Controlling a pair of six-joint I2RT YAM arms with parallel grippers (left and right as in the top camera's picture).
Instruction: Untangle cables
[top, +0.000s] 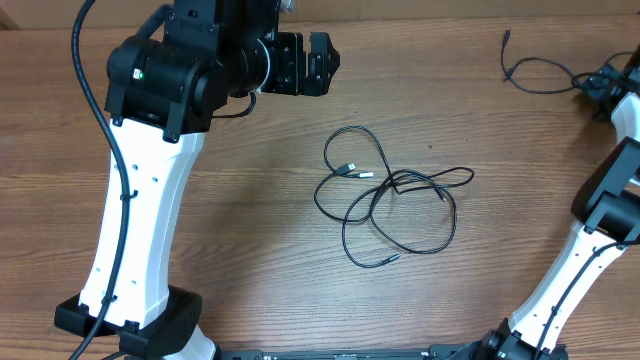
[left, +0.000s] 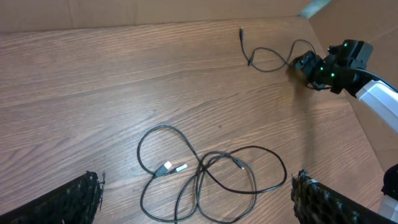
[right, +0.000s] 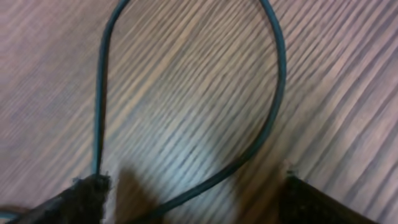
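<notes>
A tangle of thin black cables (top: 390, 195) lies at the table's middle, with two light-tipped plugs (top: 355, 171) side by side; it also shows in the left wrist view (left: 205, 177). My left gripper (top: 325, 62) is open and empty, up behind and to the left of the tangle; its fingers (left: 196, 183) frame the tangle from above. One separate cable (top: 540, 78) lies at the far right. My right gripper (top: 598, 83) is at that cable. In the right wrist view its fingers (right: 193, 186) are apart, low over a loop of this cable (right: 273, 93).
The wooden table (top: 250, 230) carries nothing else. The left arm's white link and base (top: 140, 230) stand at the front left, the right arm's (top: 580, 260) at the front right. A wall edge (left: 314, 7) runs behind the far right corner.
</notes>
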